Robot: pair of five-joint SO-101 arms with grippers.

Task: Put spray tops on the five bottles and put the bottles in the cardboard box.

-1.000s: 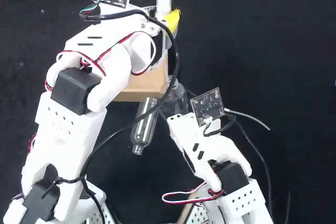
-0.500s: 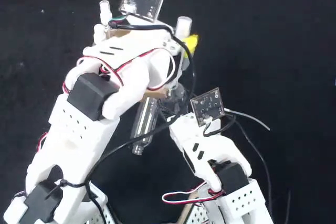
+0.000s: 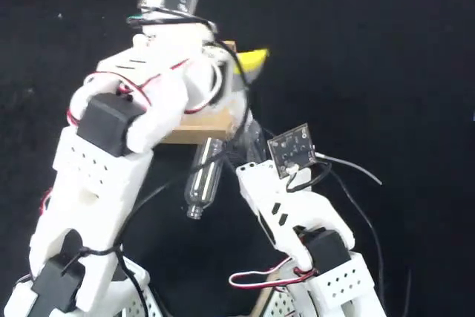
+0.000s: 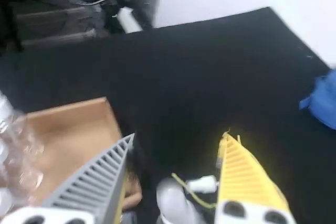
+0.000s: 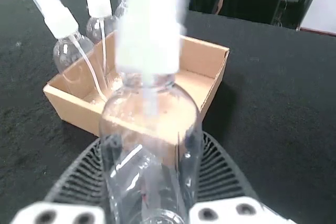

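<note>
The right gripper [image 5: 152, 174] is clenched on a clear bottle [image 5: 149, 124] fitted with a white top [image 5: 149, 35], held just short of the box [image 5: 207, 74]. Three topped bottles [image 5: 68, 51] stand together at one end of the box. The left gripper [image 4: 177, 140] hangs above the box's edge with its grey and yellow jaws spread wide, grasping nothing. In the high view a bare-necked bottle [image 3: 204, 176] lies on the black table [image 3: 386, 72] just beside the box's near wall.
</note>
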